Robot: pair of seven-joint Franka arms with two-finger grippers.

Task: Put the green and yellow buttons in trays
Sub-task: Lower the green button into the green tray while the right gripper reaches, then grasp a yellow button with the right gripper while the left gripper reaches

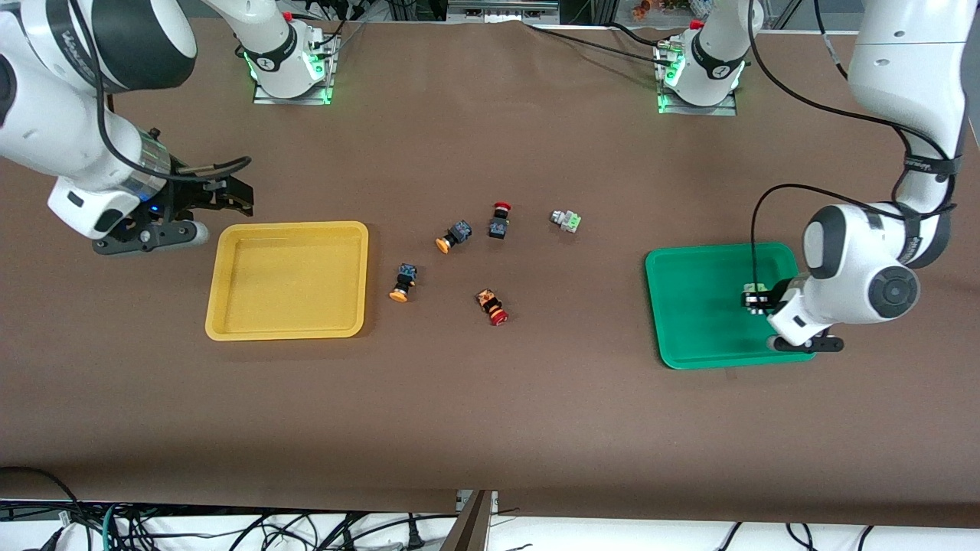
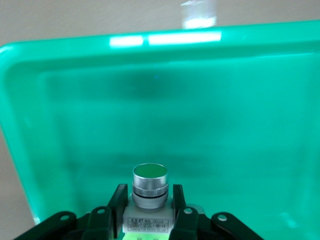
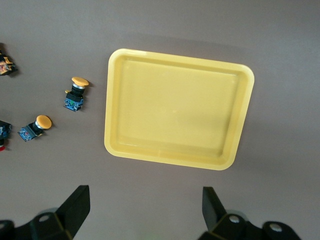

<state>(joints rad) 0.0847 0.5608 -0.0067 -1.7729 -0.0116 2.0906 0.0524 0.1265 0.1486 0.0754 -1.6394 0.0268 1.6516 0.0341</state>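
My left gripper is shut on a green button with a silver collar and white body, and holds it over the green tray, which fills the left wrist view. A second green button lies on the table toward the bases. Two yellow buttons lie beside the yellow tray; they also show in the right wrist view. My right gripper is open and empty, over the table beside the yellow tray.
Two red-capped switches lie among the buttons in the middle of the table. The arm bases stand along the table's back edge.
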